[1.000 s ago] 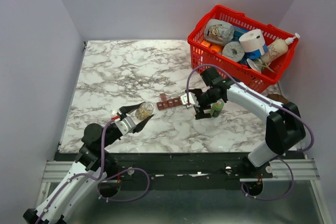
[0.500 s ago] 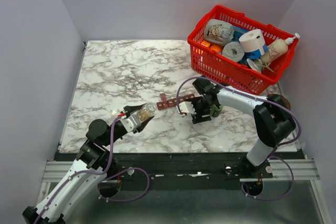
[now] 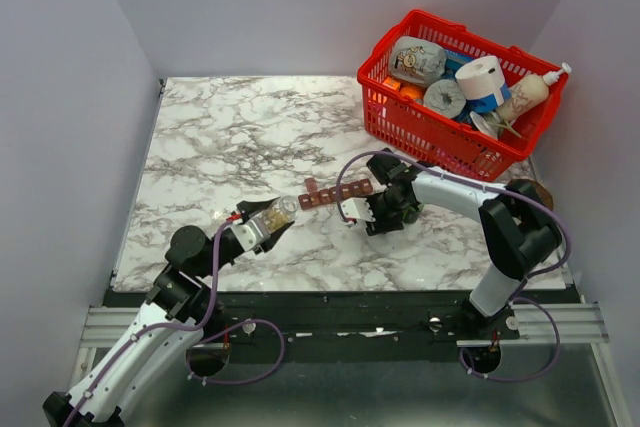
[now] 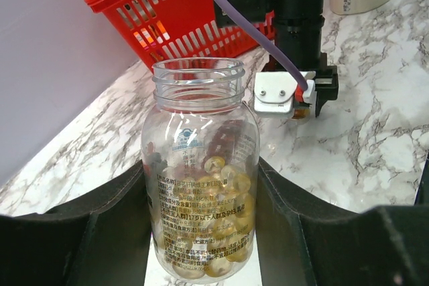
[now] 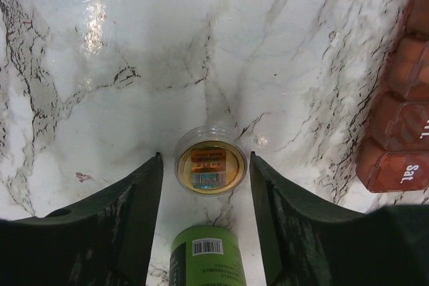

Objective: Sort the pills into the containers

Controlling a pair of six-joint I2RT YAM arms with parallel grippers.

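Now our right gripper point(image 5: 206, 159) has swung off the organiser strip point(image 3: 335, 192) to close around a round cap point(image 5: 210, 160), while our left gripper point(image 4: 201, 165) still clamps the uncapped bottle point(image 4: 200, 132) of yellow pills point(image 4: 211, 232) near the strip, so we expect the cap to be gripped next.

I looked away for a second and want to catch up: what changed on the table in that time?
The right gripper drew back from the right end of the organiser toward the near edge and now closes around a round cap on the table. The left gripper shifted slightly, bottle in its grip throughout. The organiser and basket stayed put.
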